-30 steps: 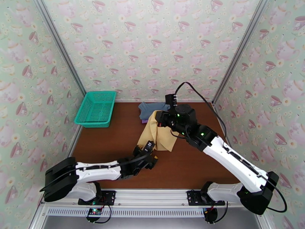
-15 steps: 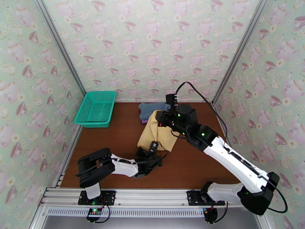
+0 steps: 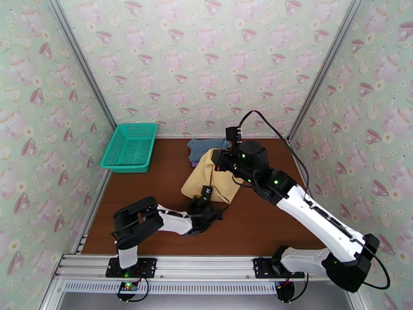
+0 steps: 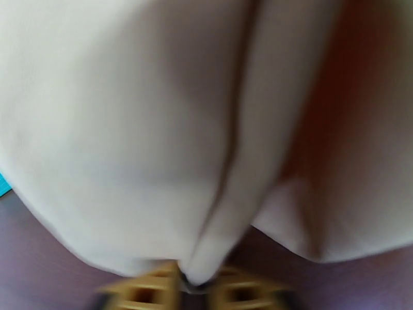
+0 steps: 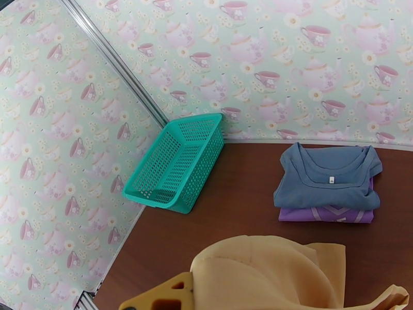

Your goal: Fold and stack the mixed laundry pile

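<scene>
A mustard-yellow garment (image 3: 204, 177) hangs over the middle of the table, its upper edge held in my shut right gripper (image 3: 216, 160). My left gripper (image 3: 207, 201) sits low at the garment's near hem. In the left wrist view its yellow fingertips (image 4: 139, 293) are shut on a fold of that cloth (image 4: 155, 125). Behind it, a folded grey-blue shirt (image 5: 325, 176) lies on top of a folded lilac-purple shirt (image 5: 325, 215) near the back wall. The same yellow cloth (image 5: 268, 275) bunches at the bottom of the right wrist view beside one finger (image 5: 162, 298).
A teal mesh basket (image 3: 130, 146) stands at the back left corner against the wall. Bare brown tabletop (image 3: 149, 195) lies between the basket and the garment, and more to the right of it (image 3: 268, 223). Patterned walls close in three sides.
My left gripper stayed at the garment's near hem. The hem spread a little to the left. The right arm stayed put.
</scene>
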